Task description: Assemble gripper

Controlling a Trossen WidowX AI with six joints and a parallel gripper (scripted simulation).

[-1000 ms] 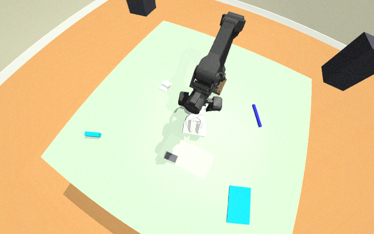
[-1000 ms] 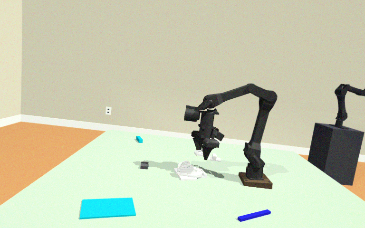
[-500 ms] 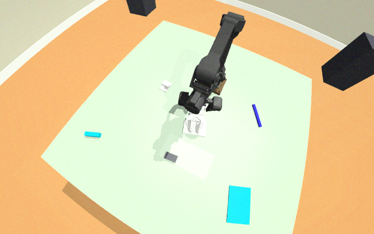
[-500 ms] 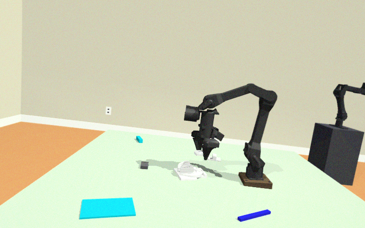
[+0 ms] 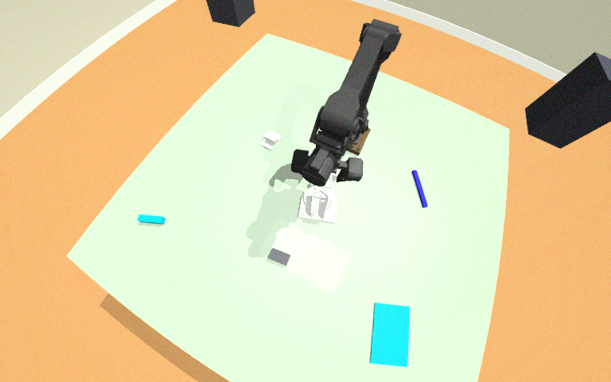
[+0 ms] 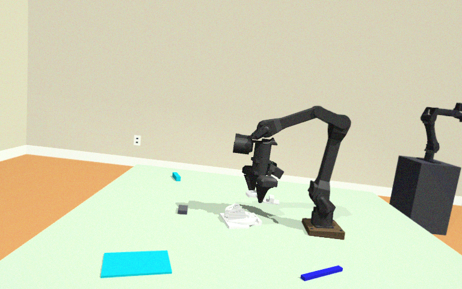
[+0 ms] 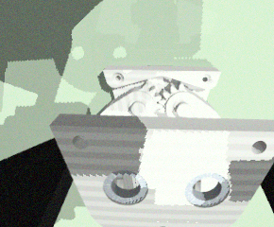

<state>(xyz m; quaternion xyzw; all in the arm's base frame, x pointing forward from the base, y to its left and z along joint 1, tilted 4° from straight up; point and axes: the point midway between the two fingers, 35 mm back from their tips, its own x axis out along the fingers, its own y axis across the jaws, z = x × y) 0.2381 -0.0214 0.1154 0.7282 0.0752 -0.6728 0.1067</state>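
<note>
The white housing plate [image 7: 184, 151] [image 6: 251, 193] has two ringed holes and spans the wrist view. My gripper [image 7: 165, 143] [image 6: 255, 195] [image 5: 326, 173] is shut on the plate, one finger at each side, above the table. The white gripper base [image 5: 317, 218] [image 6: 239, 226] [image 7: 162, 76] lies on the table below and partly in front of the hand. Two white jaws lie on it, the left jaw [image 7: 123, 104] and the right jaw [image 7: 194, 105], each with a round stub. Their gear teeth face each other at the middle; full meshing cannot be told. The held plate hides the jaws' front parts.
A small white stepped part [image 5: 270, 140] [image 6: 271, 200] lies beyond the hand. A dark block [image 5: 278, 256] [image 6: 182, 209], a cyan bar [image 5: 151, 219] [image 6: 176, 176], a cyan sheet [image 5: 390, 334] [image 6: 136, 264] and a blue bar [image 5: 419, 189] [image 6: 321, 273] lie around the base.
</note>
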